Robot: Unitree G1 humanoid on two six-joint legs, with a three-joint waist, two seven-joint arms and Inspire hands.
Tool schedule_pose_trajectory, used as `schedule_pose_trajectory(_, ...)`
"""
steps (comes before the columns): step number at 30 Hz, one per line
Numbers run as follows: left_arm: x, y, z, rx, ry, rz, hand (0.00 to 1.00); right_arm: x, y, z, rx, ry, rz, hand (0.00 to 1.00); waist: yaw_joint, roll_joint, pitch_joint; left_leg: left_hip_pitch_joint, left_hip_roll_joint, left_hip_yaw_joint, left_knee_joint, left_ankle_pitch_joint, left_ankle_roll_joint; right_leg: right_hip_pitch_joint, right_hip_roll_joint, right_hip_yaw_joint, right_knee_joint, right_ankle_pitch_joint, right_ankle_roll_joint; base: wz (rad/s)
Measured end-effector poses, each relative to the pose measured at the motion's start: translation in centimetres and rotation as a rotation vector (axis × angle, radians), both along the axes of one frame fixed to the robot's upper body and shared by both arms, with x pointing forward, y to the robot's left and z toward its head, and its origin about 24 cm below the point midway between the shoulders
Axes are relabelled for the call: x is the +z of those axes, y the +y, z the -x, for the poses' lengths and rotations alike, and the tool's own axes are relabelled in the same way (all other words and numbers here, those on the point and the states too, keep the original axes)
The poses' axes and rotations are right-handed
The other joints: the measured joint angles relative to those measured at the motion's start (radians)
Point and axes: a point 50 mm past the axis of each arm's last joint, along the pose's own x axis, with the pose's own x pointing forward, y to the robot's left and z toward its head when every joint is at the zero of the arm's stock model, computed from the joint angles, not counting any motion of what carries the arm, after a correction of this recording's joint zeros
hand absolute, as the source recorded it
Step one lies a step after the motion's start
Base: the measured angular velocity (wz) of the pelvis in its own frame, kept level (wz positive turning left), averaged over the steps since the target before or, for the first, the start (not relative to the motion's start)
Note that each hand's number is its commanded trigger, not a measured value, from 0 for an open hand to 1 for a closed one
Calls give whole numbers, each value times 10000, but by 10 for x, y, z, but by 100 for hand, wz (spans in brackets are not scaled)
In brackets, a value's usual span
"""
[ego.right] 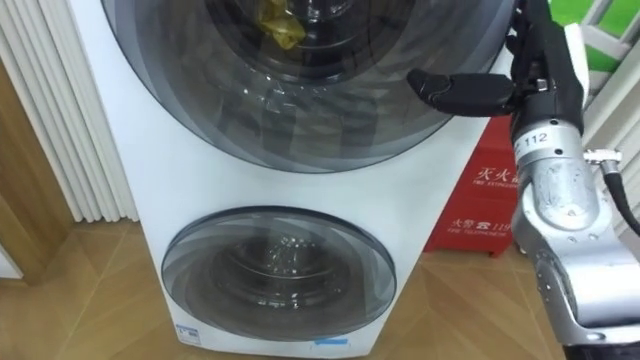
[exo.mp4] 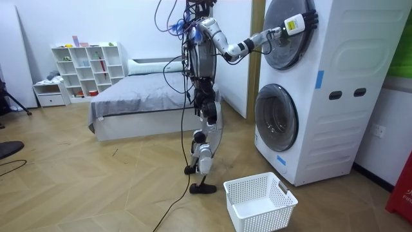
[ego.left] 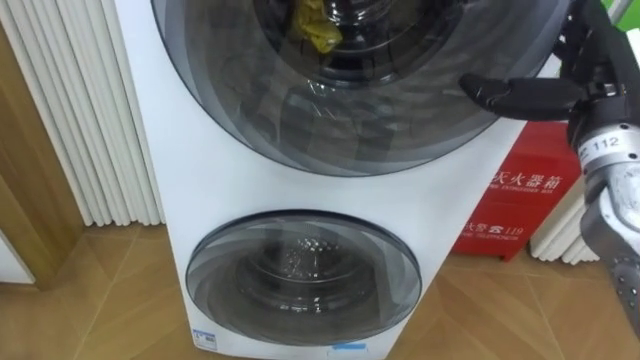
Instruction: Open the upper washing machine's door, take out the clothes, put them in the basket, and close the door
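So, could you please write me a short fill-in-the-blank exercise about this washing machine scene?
1. The right hand rests at the washing machine's ___ door.
2. The cloth seen through that door's glass is ___ in colour.
3. The laundry basket on the floor is ___ in colour.
Missing words: upper; yellow; white.

Washer [exo.mp4: 335, 90] — cloth [ego.left: 318, 28] in upper drum [ego.left: 372, 40]; basket [exo.mp4: 261, 201] on floor [exo.mp4: 96, 180] before it; box [ego.left: 505, 200] just right.
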Motion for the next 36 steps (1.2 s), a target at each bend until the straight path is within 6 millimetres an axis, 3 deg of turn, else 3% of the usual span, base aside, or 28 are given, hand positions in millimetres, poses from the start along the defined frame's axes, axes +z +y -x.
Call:
schedule_pose_trajectory(8, 0, 0, 0, 70, -19, 25, 0, -3, 0, 2, 63, 89, -102, 0, 2, -126, 24, -22, -2, -14, -3, 0, 0, 33, -17, -114, -1, 0, 0, 1)
schedule_pose_trajectory(14, 0, 0, -3, 41, -94, 27, 0, -6, 1, 1, 480, 269, -588, 0, 11, -34, 99, -23, -10, 25, -1, 0, 0, 42, -31, -131, -9, 0, 0, 1)
schedule_pose_trajectory(20, -1, -2, -4, -204, 26, 43, 0, -10, 7, -1, 1142, 419, -1267, 0, 14, 4, 122, -38, -6, 30, 7, 0, -1, -6, -21, -125, 0, 8, -15, -5)
schedule_pose_trajectory(27, -1, -2, -8, -562, 64, 42, 0, -15, 13, 1, 1870, 375, -1656, 0, 5, -26, 89, -179, 20, 311, 71, 11, -19, -239, -2, 43, 25, 73, -106, -12)
schedule_pose_trajectory(31, -2, -1, -8, -588, 183, 38, 0, -22, 12, 6, 2070, 416, -1595, 0, 4, -37, 27, -179, 36, 331, 90, 27, -46, -244, 11, 61, 43, 92, -135, 0)
schedule_pose_trajectory(36, -2, 2, -9, -702, 330, -10, 0, -29, 15, 20, 2318, 324, -1474, 0, -33, 0, 4, -198, 71, 332, 172, 29, -57, -247, 42, 81, 71, 119, -175, -1)
